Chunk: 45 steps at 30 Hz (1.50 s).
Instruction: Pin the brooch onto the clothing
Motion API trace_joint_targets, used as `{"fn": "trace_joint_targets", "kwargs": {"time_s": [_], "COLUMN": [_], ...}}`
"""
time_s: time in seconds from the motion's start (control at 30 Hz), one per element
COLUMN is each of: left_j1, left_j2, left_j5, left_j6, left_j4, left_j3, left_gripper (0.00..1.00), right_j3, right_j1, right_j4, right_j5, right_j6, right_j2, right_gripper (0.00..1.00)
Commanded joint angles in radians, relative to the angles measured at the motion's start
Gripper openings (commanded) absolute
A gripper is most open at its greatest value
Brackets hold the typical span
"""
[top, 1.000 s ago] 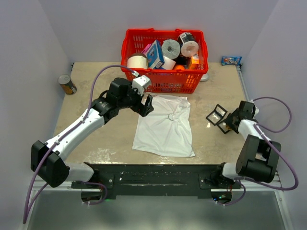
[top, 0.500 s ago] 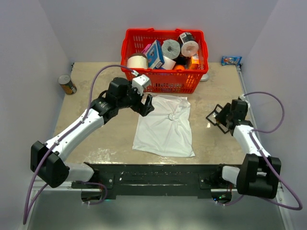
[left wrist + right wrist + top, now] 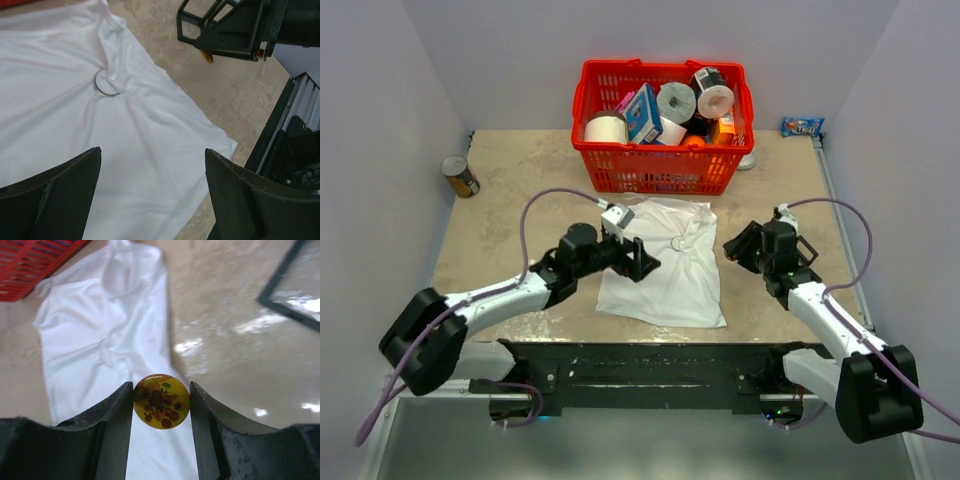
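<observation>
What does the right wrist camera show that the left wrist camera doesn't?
Right wrist only: the brooch's flowered yellow face, clamped between the right jaws. Left wrist only: a dark ring on bunched fabric, and the right gripper from outside. Both: the white shirt on the table.

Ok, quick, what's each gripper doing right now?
Left gripper: open, holding nothing.
Right gripper: shut on the brooch.
</observation>
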Motion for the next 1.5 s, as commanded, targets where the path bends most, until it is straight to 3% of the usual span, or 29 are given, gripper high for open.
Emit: {"fn": "trace_joint_targets", "kwargs": {"time_s": [0.0, 0.23, 0.43, 0.73, 0.83, 1.23, 1.33, 1.47], "left_j1": [-0.082, -0.098, -0.106, -0.113, -0.113, -0.115, -0.115, -0.113], "left_j2": [0.106, 0.297, 0.373, 0.42, 0.432, 0.461, 0.44, 0.355], "left_j5": [-0.109, -0.065, -0.097, -0.114, -0.123, -0.14, -0.122, -0.102], "left_j6": [-0.11, -0.223, -0.24, -0.234, -0.24, -0.248, -0.223, -0.147], "left_j4": [0.416, 0.708, 0.693, 0.669, 0.669, 0.63, 0.594, 0.415], "left_j3": [-0.053, -0.056, -0.027, -0.019, -0.01, 0.03, 0.033, 0.041], "left_gripper": [0.88, 0.86, 0.81, 0.74, 0.66, 0.13, 0.0, 0.0], "right_j3": [-0.022, -0.004, 0.024, 0.045, 0.048, 0.047, 0.05, 0.07], "right_j1": [0.136, 0.339, 0.431, 0.451, 0.456, 0.472, 0.474, 0.474], "right_j4": [0.186, 0.316, 0.363, 0.396, 0.396, 0.36, 0.323, 0.231], "right_j5": [0.019, 0.044, 0.07, 0.056, 0.059, 0.099, 0.116, 0.156], "right_j6": [0.169, 0.244, 0.275, 0.287, 0.285, 0.281, 0.272, 0.235], "right_j2": [-0.004, 0.088, 0.131, 0.186, 0.2, 0.191, 0.16, 0.074], "right_gripper": [0.28, 0.28, 0.28, 0.29, 0.29, 0.32, 0.39, 0.57]}}
